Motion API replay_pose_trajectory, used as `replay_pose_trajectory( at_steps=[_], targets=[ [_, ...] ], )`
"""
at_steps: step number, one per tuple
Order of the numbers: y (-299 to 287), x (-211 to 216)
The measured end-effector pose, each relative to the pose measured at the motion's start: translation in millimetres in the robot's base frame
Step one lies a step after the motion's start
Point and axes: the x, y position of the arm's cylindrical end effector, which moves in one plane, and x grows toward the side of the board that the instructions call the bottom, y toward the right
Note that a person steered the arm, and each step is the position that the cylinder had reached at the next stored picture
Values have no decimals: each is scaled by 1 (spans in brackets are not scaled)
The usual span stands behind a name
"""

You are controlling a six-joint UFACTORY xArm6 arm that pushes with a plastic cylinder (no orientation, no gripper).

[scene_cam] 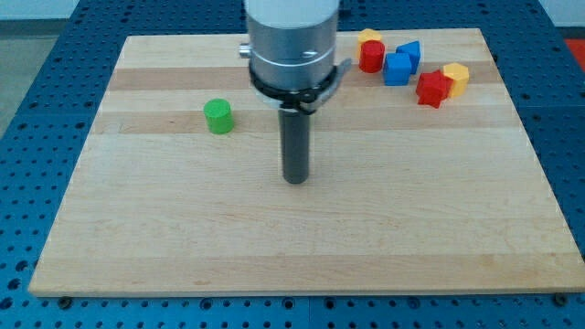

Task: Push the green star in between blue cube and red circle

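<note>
My tip [294,180] is planted on the wooden counter [137,247], a little left of the view's centre, with the dark rod rising straight up into the grey arm housing [291,41] at the view's top. No jaws on this arm (it ends in a plain rod), so there is nothing to call open or closed, and the tip is touching no block.

Over to the view's left and slightly higher sits the green block [218,117], all alone, well apart from the tip. From here it reads as a short round cylinder; I can't make out any star points on it. If a green star lies elsewhere, it may be hidden behind the arm housing, and I cannot tell.

The crowd is up in the view's top right corner. The red cylinder [371,57] stands on its flat end, with a yellow block [369,37] peeking out just behind it, shape unclear. Just beside the red cylinder, to the view's right, is the blue cube [397,68]; the two look close to touching, with hardly any gap between them. A second blue block [411,52] sits tight behind the cube. Further right, a red block [431,89] with a notched outline sits against another yellow block [456,78].

The whole cluster is well apart from the tip, and further still from the green block. The counter itself rests on a blue perforated surface [37,55].
</note>
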Motion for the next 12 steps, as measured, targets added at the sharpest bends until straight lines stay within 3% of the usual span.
replay_pose_trajectory(
  at_steps=[2,4,10,12],
  targets=[
    [-44,-70],
    [-37,-71],
    [128,-202],
    [150,-212]
  ],
)
